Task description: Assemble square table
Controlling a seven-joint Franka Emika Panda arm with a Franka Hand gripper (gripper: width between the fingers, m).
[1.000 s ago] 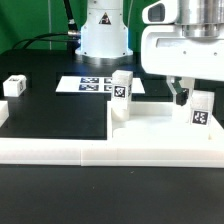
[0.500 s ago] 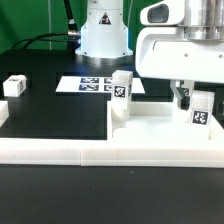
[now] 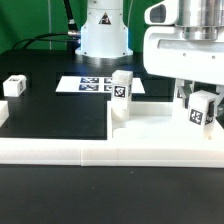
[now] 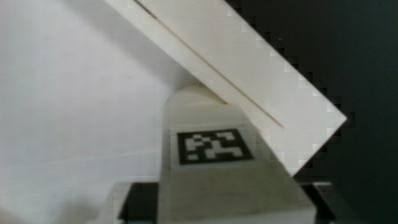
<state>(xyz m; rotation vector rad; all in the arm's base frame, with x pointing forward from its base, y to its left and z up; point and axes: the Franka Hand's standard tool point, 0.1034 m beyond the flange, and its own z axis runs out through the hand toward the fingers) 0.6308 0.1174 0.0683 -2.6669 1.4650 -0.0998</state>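
Black table (image 3: 55, 112): claw (image 3: 199, 99) grips upright leg (image 3: 201, 113); wrist view shows its base.

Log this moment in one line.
gripper: shut on upright leg | other leg: upright on tabletop | third leg: on black table

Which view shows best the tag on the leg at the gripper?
The wrist view: the tag faces the camera, large and centred on the leg. The exterior view shows that leg upright, far on its right, with the tag small but visible.
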